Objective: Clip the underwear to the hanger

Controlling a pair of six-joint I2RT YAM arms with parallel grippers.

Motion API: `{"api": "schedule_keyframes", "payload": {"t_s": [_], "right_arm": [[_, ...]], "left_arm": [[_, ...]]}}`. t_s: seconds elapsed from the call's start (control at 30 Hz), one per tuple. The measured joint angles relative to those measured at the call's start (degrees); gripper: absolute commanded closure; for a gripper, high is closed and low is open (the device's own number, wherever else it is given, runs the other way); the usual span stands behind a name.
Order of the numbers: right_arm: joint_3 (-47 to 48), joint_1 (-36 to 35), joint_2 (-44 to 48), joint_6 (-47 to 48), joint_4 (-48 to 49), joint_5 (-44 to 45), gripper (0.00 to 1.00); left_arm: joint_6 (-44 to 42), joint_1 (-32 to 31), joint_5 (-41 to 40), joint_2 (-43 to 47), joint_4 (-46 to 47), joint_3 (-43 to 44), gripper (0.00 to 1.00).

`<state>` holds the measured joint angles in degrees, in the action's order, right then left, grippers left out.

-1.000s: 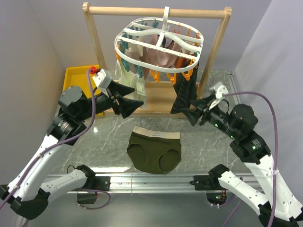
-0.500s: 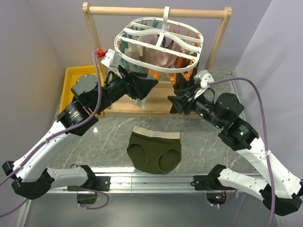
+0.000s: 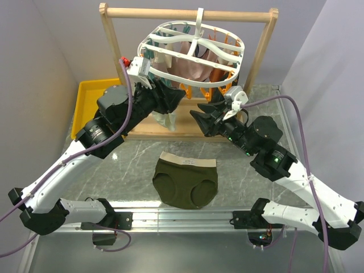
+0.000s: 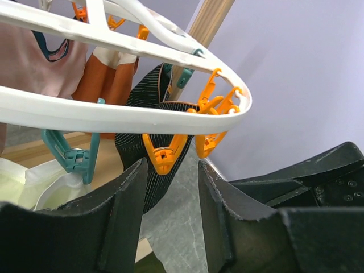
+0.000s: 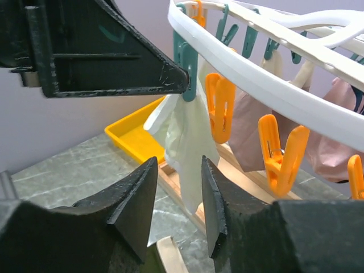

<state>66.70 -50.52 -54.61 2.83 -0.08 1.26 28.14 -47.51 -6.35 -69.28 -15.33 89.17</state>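
Observation:
The olive-green underwear [image 3: 186,182] with a beige waistband lies flat on the marble table, in front of both arms. The white oval hanger [image 3: 198,25] hangs from the wooden rail, with orange and teal clips under its rim. My left gripper [image 3: 180,98] is open and empty just below the hanger's front rim [image 4: 114,114]; in the left wrist view its jaws [image 4: 172,165] sit right under an orange clip [image 4: 165,154]. My right gripper [image 3: 196,116] is open and empty, below the rim [image 5: 256,74] and facing the left gripper's finger [image 5: 114,57].
The wooden rail frame [image 3: 187,14] stands behind. A black ribbed garment [image 4: 142,125], a pinkish-beige one [image 3: 187,65] and a pale one [image 5: 190,142] hang from the clips. A yellow tray [image 3: 94,91] sits at the back left.
Both arms have risen and closed in on the hanger's front rim from either side. The underwear has not moved.

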Motion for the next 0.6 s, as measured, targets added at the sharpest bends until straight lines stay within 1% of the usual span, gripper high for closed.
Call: {"api": "schedule_keyframes", "payload": {"t_s": [0.23,0.3,0.6], "right_arm": [[-0.72,-0.24,-2.95,1.7,4.02,2.47,0.5],[-1.14,-0.24,-3.28,2.25,5.33,3.32,0.5],[-3.98,-0.24,-3.67,5.25,9.55,5.38,0.5]], "left_arm": [[-0.04,-0.02,-1.14,-0.92,-0.13,0.26,0.57],[-0.04,-0.02,-1.4,-1.29,-0.15,0.33,0.59],[0.0,-0.02,-2.56,-2.89,-0.02,0.39,0.62]]}}
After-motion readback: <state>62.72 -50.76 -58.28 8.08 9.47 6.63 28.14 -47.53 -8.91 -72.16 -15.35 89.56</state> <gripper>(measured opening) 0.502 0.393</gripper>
